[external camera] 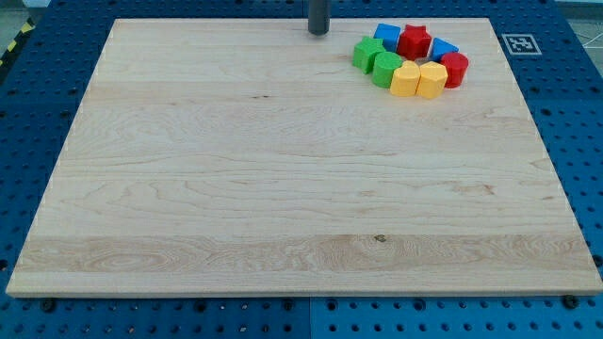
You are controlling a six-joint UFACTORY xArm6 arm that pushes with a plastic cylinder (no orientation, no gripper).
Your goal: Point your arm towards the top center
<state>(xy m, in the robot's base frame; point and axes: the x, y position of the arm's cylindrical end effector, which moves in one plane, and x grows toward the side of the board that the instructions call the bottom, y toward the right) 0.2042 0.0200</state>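
My tip comes down from the view's top edge and rests on the wooden board at its top centre. It stands apart from the blocks, a little to their left. The blocks sit in a tight cluster at the top right: two green blocks, two yellow blocks, a red star-like block, a red cylinder-like block, and two blue blocks.
A black-and-white marker tag lies at the board's top right corner. The board sits on a blue perforated table. A yellow-black striped strip runs at the top left.
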